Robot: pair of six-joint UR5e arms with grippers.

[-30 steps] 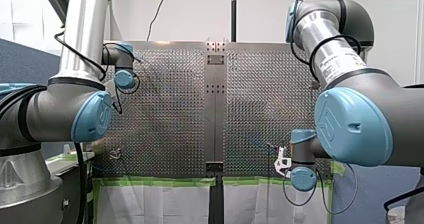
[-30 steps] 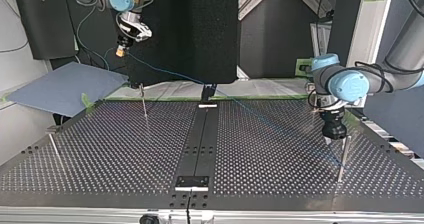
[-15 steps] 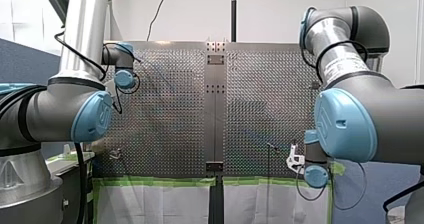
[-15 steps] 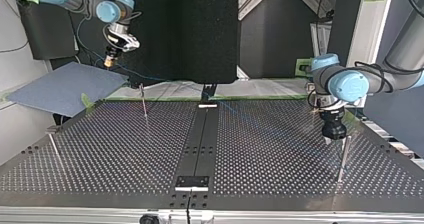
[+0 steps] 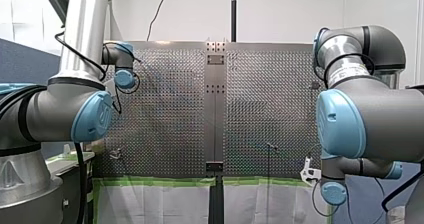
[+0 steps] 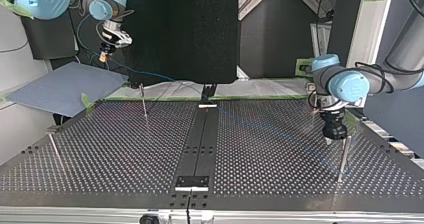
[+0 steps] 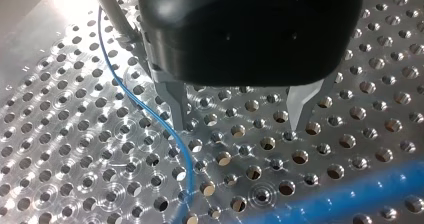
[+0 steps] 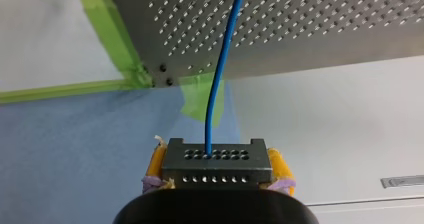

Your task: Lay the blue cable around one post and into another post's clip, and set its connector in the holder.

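Two yellow pads [image 8: 156, 164] of the right gripper [image 8: 217, 171] are clamped on the black connector [image 8: 215, 156], which has been drawn back beyond the table [image 8: 310, 24] edge over the last second; ahead of it the blue cable [image 8: 220, 69] is pulled straight. Wide and empty, the left gripper [image 7: 242, 119] is held beside the cable, near a post [image 7: 114, 14]; slack is judged taken up for routing

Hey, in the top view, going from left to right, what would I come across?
Thin post, right hand gripping the connector, second thin post, black centre strip, left hand.
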